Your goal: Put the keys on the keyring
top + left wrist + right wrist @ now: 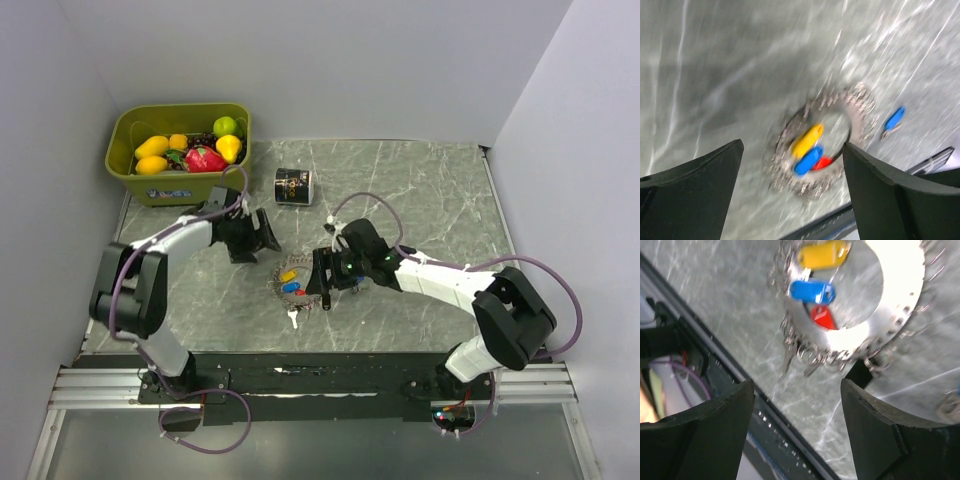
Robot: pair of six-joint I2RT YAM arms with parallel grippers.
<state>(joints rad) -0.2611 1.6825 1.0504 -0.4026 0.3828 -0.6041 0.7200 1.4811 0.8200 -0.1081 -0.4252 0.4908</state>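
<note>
Our left gripper (792, 145) and right gripper (796, 382) both gape wide, empty. We should centre squarely over the loose blue key (895, 118), mid-right beside the keyring (781, 150), before closing.

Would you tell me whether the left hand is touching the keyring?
Apart. The top view shows bare table between the left hand and the keyring.

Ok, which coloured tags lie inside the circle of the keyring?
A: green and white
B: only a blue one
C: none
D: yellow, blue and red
D: the left wrist view shows a yellow tag, a blue tag and a red tag lying within the keyring.
</note>
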